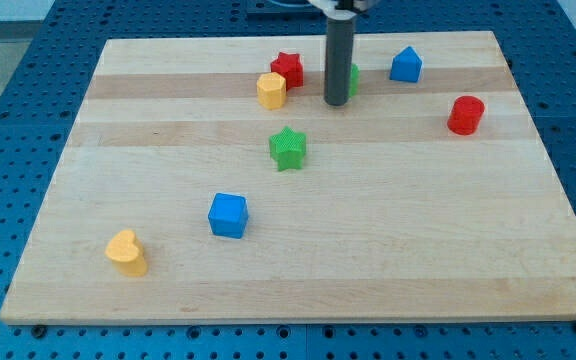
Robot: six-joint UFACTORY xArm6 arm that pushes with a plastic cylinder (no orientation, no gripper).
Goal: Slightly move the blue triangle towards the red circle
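Observation:
The blue triangle (405, 65) sits near the view's top, right of centre. The red circle (465, 115) stands lower and to its right, near the board's right side. My tip (336, 102) is down on the board well to the left of the blue triangle, apart from it. The rod hides most of a green block (353, 78), which peeks out on its right side.
A red star (288, 68) and a yellow hexagon (271, 90) sit just left of the tip. A green star (288, 148) lies below it. A blue cube (228, 215) and a yellow heart (126, 252) sit at the lower left of the wooden board (418, 240).

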